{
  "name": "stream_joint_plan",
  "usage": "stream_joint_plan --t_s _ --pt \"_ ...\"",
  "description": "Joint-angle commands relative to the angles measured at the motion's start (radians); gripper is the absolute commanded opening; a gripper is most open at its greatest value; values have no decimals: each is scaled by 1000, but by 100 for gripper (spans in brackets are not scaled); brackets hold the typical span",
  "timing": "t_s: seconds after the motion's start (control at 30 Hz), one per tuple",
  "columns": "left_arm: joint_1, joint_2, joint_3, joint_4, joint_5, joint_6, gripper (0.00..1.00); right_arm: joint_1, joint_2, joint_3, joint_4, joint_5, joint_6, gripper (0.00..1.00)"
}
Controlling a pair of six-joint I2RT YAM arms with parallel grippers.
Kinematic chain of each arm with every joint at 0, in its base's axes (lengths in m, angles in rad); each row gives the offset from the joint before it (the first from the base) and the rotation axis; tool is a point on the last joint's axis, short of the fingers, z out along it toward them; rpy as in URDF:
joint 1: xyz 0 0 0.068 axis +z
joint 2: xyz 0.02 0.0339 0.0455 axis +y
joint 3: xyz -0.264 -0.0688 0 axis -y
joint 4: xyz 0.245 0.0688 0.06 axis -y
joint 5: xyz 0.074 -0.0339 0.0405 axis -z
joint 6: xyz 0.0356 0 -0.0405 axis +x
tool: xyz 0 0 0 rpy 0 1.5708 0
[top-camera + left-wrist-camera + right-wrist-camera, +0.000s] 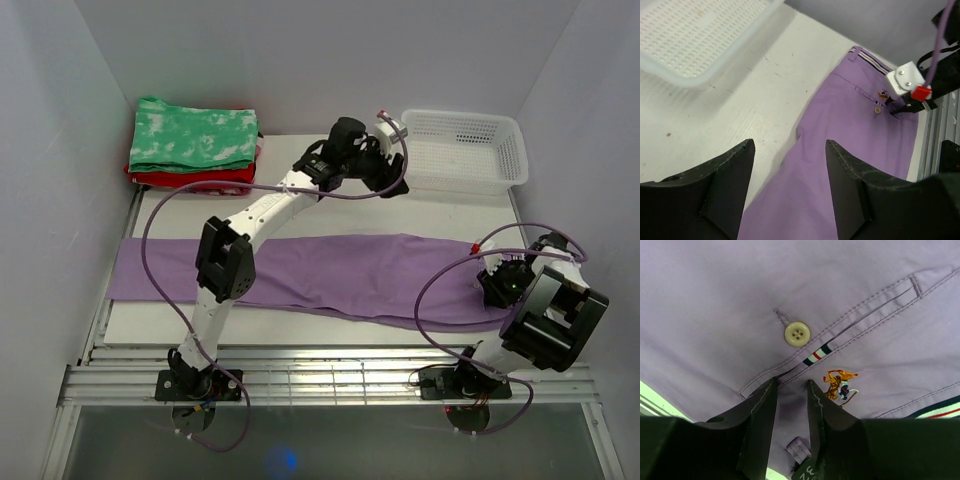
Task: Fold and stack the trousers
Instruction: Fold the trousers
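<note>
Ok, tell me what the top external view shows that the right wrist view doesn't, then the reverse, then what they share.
Only the top external view: the full length of the trousers, the green-and-white garment folded on the red garment at back left, the white basket at back right, and the left arm. Only the right wrist view: a pale button, a striped tab and an embroidered logo by the pocket. Both: the lavender trousers and the right pincer at their waist end.

The white table (440,212) carries the lavender trousers (340,270) stretched flat across its width, a white mesh basket (470,182) at the far right corner and — at the far left — a red folded garment (190,181) under a green-and-white one (190,138).
</note>
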Motion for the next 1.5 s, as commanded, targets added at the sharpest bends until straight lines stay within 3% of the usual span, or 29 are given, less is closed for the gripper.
stream_joint_plan --t_s 0.0,0.23,0.6,0.8,0.93,1.0,1.1,1.17,1.2,1.3,1.47 --pt "-19 174 102 -46 -12 -86 70 -3 -34 -55 102 79 -116 36" --pt "-37 316 144 32 77 -175 70 11 -110 -119 182 93 -145 36" --pt "-62 387 94 129 223 -316 70 26 -172 -205 230 109 -200 36" --pt "-56 336 -57 376 267 -397 67 35 -175 -214 238 119 -208 36" --pt "-54 393 18 319 255 -408 53 35 -184 -216 236 116 -219 35" --pt "-47 393 3 336 237 -423 38 35 -195 -216 236 114 -222 35" --pt "-24 377 -52 415 240 -489 27 35 -206 -226 242 119 -236 35" --pt "-11 358 -61 411 234 -468 13 35 -207 -237 250 134 -246 34" --pt "-7 344 -71 397 183 -451 1 35 -206 -242 262 142 -248 34" --pt "7 249 -192 419 38 -373 0 35 -189 -240 274 171 -251 30" --pt "6 198 -244 305 -164 -172 1 35 -187 -222 251 168 -242 29"
